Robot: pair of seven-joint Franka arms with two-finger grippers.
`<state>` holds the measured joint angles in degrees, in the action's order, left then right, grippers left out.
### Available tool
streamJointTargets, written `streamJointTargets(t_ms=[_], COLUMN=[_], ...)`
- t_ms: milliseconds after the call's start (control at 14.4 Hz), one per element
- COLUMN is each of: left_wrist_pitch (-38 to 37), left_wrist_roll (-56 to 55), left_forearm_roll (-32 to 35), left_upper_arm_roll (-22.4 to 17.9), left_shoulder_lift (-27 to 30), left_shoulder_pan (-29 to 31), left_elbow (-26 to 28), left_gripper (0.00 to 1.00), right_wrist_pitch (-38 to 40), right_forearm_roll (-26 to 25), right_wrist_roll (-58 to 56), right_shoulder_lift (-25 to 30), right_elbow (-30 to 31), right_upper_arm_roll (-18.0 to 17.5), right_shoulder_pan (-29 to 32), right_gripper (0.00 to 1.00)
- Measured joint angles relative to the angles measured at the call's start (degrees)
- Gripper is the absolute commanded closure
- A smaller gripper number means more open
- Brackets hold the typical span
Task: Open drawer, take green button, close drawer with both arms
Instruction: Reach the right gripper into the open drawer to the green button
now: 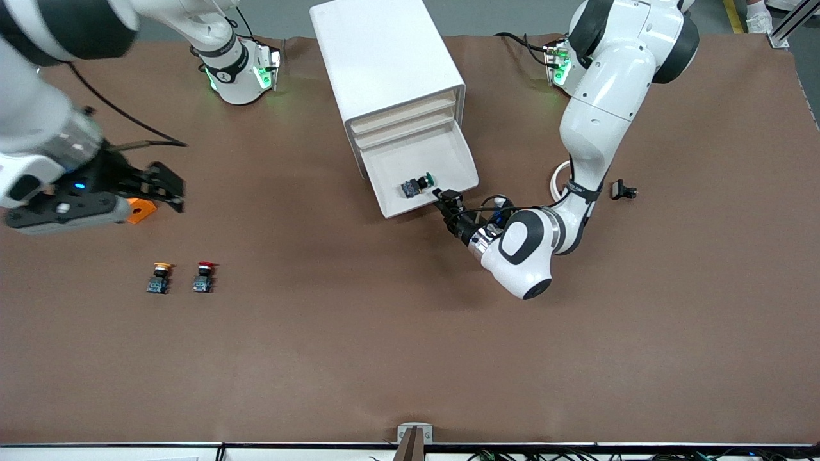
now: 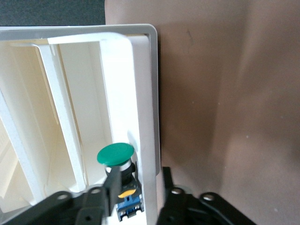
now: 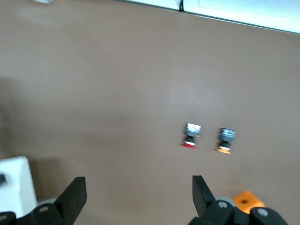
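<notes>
Brown matting is covering the worktop [image 1: 384,358], and a white cabinet [image 1: 384,57] is standing between the two arm bases with its lowest drawer [image 1: 461,168] pulled out toward the front camera. Lying on its side in that drawer is the green-capped button [image 1: 416,185], close to the drawer's front edge. The left end effector [image 1: 445,200] is sitting at the drawer's front corner; in the left wrist view its fingers [image 2: 111,187] are standing partly apart, straddling the drawer's front wall, one inside next to the button and one outside, gripping nothing. The right end effector [image 1: 168,187] is moving fast through the air at the right arm's end of the worktop, jaws spread wide and empty, over the spot beside an orange block [image 1: 142,209]. Nearer the front camera, a yellow-capped button [image 1: 159,276] and a red-capped button [image 1: 204,276] are lying side by side. A small black part [image 1: 623,191] is lying near the left arm.
</notes>
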<state>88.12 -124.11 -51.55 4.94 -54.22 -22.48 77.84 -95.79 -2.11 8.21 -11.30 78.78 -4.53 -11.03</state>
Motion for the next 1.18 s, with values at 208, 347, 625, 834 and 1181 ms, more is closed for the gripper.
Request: streamJointTargets(t_ms=[208, 347, 625, 834, 1181], left_wrist_pitch=[0.11, 0.04, -0.35, -0.69, -2.56], left_wrist_roll=[0.80, 1.78, 8.57, 14.20, 31.94], left_forearm_roll=[-0.02, 0.34, 5.26, 10.24, 26.31], left_upper_arm_roll=[-0.45, -0.98, -5.09, -9.41, -12.09], left_shoulder_lift=[0.06, 0.16, 2.60, 8.82, 19.40], left_shoulder_pan=[0.70, 2.54, 4.55, 5.00, 6.00], left_elbow=[-2.75, -5.58, -9.57, -10.48, -10.51], left_gripper=[0.00, 0.00, 0.00, 0.00, 0.00], right_wrist_pitch=[-2.60, -2.33, -2.38, -2.83, -8.05], right_forearm_roll=[0.02, 0.36, 0.58, 1.96, 8.35], right_wrist_roll=[9.61, 17.30, 46.30, 63.59, 80.98], right_shoulder_lift=[-2.68, -4.57, -7.81, -10.33, -16.10], right_elbow=[0.08, 0.44, 0.54, 0.64, 0.68], right_upper_arm_roll=[-0.01, -0.03, -0.16, -0.17, -0.08], right_shoulder_pan=[-3.84, -5.94, -16.18, -22.59, -26.50], right_gripper=[0.00, 0.00, 0.00, 0.00, 0.00])
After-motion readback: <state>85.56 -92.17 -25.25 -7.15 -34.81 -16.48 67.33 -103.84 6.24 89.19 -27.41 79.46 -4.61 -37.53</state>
